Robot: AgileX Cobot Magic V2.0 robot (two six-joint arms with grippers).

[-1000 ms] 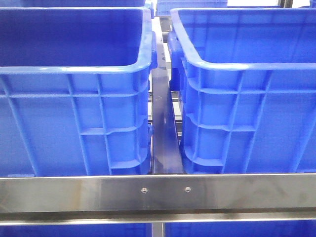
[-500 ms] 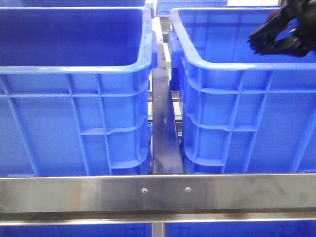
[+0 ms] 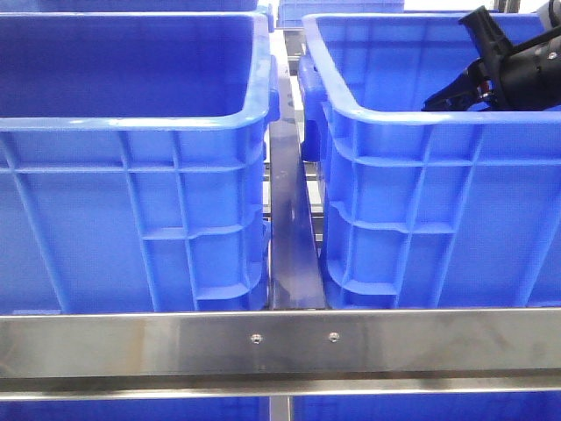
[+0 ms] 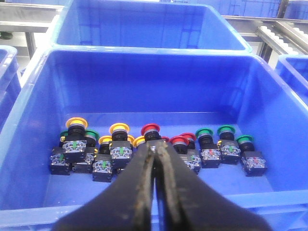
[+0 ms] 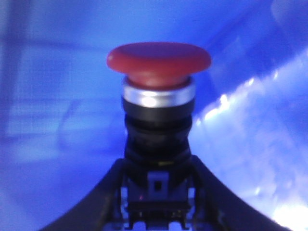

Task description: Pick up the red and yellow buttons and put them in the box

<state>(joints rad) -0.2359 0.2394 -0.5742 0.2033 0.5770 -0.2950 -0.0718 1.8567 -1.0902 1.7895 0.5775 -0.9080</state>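
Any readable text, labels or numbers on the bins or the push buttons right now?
None can be read.
Blue plastic bins: moulded ribs only, no lettering visible.
Push buttons with red, yellow and green caps in the bin: small coloured marks on the black bodies, too small to read.
Red mushroom-head button in the right gripper: cap plain, body blurred.
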